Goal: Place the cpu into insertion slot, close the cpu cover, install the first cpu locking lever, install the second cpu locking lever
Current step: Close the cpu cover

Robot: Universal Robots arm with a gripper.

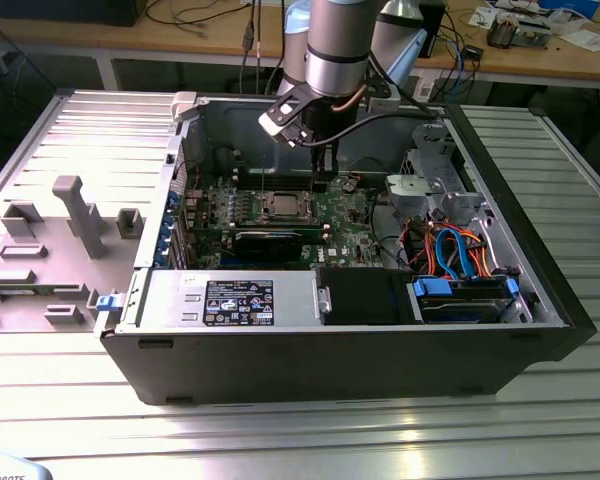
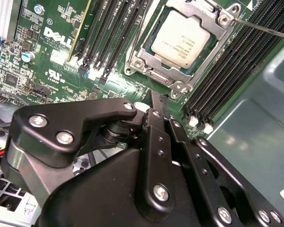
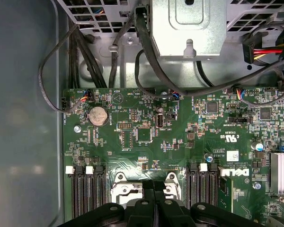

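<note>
Hanging from the arm inside the open computer case [image 1: 332, 372], the gripper [image 1: 325, 178] sits low over the green circuit board [image 3: 146, 137], just to the exterior view's right of the cpu [image 1: 281, 204]. In both wrist views its two black fingers [image 3: 146, 204] are pressed flat together, with only a thin seam between them and nothing held. In the second wrist view the narrow tip of the gripper [image 2: 156, 97] points at the board just beside the near corner of the insertion slot [image 2: 166, 80]; whether it touches the board or the socket's edge cannot be told.

The cpu [image 2: 181, 38] lies flat in the insertion slot, its dull silver top facing up. The cpu cover [image 2: 146, 51] lies down around it, and the chip shows through the square window. A thin lever rod [image 2: 267, 29] runs from the cover's far corner out across the memory slots [image 2: 236, 66]. Whether it is latched is not clear.

In the first wrist view the gripper [image 3: 155, 189] stands between two silvery parts of the socket frame [image 3: 125, 191], with more memory slots [image 3: 85, 189] to either side. The case rests on a ribbed metal tabletop [image 1: 280, 440].
</note>
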